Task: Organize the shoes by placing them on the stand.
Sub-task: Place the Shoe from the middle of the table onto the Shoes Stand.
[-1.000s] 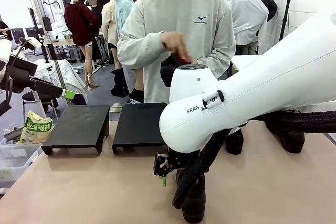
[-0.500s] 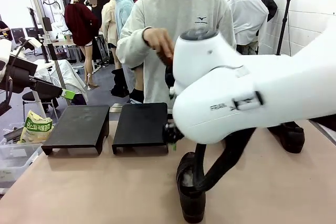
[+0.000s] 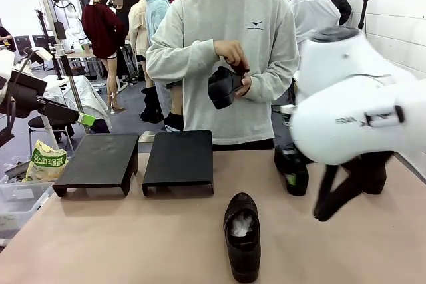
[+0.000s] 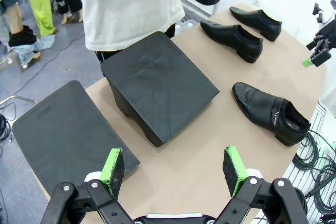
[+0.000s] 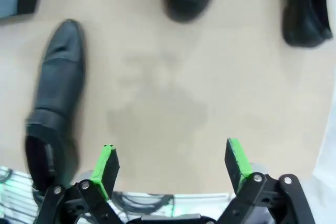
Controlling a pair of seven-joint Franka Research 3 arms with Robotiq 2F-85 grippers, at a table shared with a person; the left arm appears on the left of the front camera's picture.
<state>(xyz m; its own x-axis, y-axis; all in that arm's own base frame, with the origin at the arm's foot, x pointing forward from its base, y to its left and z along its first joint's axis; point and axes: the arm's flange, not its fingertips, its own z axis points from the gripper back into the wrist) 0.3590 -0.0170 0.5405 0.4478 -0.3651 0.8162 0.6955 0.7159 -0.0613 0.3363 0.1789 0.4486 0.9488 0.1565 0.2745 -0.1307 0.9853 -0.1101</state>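
My left hand [image 4: 173, 166] hangs above the table [image 4: 199, 145] with its green pads [image 4: 113, 163] spread wide and nothing between them. My right hand [image 5: 170, 161] is just as wide and just as empty, over bare tan tabletop close to the table's edge; that view is smeared.

None of the shoes sits on a stand. The nearest shoe [image 3: 242, 244] lies alone on the open middle of the table, smooth black leather with a rounded toe and something white stuffed in its opening, with free tabletop all around it. Two more shoes [image 4: 231, 39] lie side by side farther toward my right, near that end of the table. The fourth shoe [image 3: 223, 86] is off the table, held in the person's hands [image 3: 229, 51] at chest height beyond the far edge.

The two stands [image 3: 178, 159] are low black blocks on short feet, with flat matte tops of a faintly grainy look. They sit side by side with a narrow gap, on my left half toward the far edge, and both tops are open.

My right arm [image 3: 353, 111], white and bulky, crosses in front of the two right-hand shoes in the front view. The person stands just behind the stand nearer the middle. Past the table's left end is a green and yellow bag [image 3: 45, 161].
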